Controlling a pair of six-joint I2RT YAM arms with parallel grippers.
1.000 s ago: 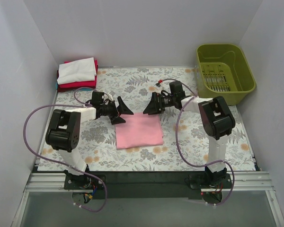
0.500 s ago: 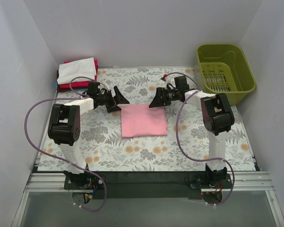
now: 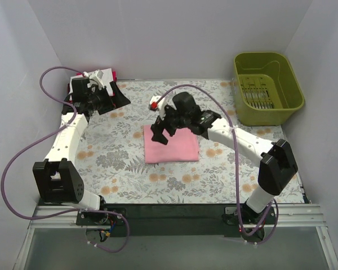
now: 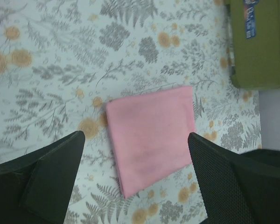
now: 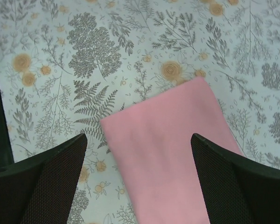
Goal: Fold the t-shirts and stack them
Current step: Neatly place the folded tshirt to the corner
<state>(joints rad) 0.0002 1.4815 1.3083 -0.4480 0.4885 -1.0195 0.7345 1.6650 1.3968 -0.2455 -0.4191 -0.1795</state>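
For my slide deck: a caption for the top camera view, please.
Right gripper open above the folded pink shirt; left gripper open by the shirt stack.

The folded light pink cloth t-shirt (image 3: 177,149) looks soft, smooth and matt on the matt floral-printed table cloth (image 3: 129,163), while the olive-green plastic basket (image 3: 265,117) has a faint sheen.
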